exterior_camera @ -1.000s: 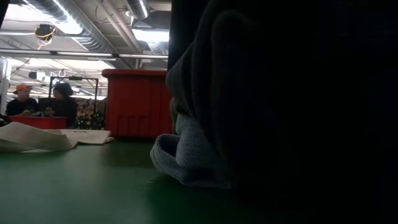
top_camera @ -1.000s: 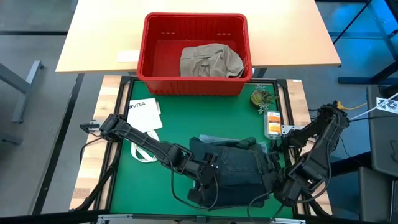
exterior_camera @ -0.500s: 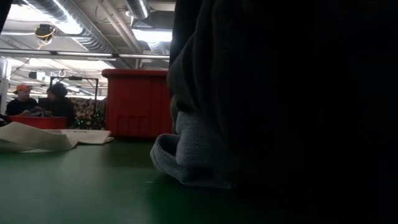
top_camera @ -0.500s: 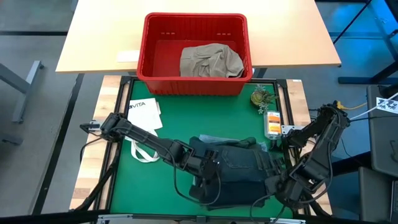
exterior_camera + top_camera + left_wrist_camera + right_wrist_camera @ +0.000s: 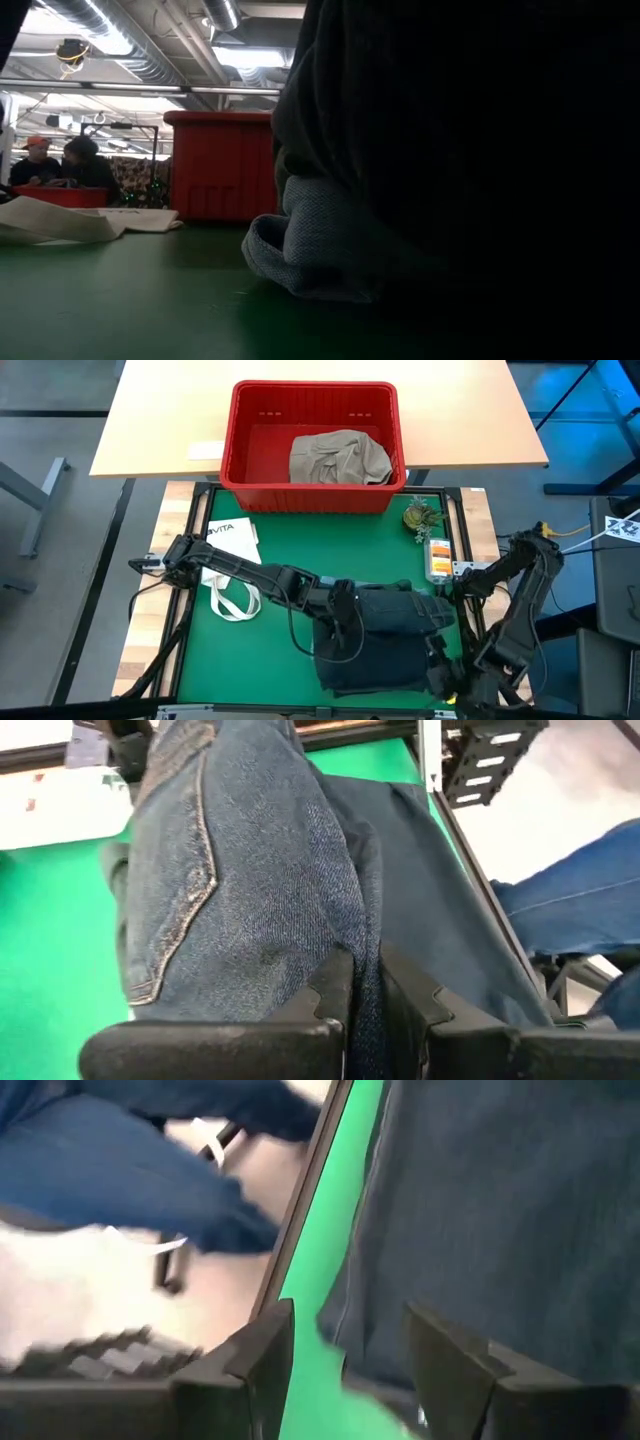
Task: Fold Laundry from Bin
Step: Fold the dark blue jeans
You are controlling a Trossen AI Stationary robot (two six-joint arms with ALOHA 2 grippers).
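Left gripper (image 5: 365, 985) sits over the middle of the green table mat (image 5: 290, 540), its two dark fingers (image 5: 335, 985) drawn together and pinching a fold of the dark blue denim jeans (image 5: 385, 635); wrist view shows the seam and back pocket stitching running away from the pinch. Right gripper (image 5: 345, 1345) is at the near right corner of the mat, just at the near edge of the jeans, fingers spread apart with nothing between them but mat and the denim hem. Jeans lie in a folded heap on the near half of the mat, between the two arms. Large red plastic slotted bin (image 5: 312, 448) stands at the far edge, on the light wooden table, holding a crumpled khaki-beige cloth garment (image 5: 338, 457). White tote bag with loop handles (image 5: 232, 555) lies flat on the mat's far left, beside the left arm.
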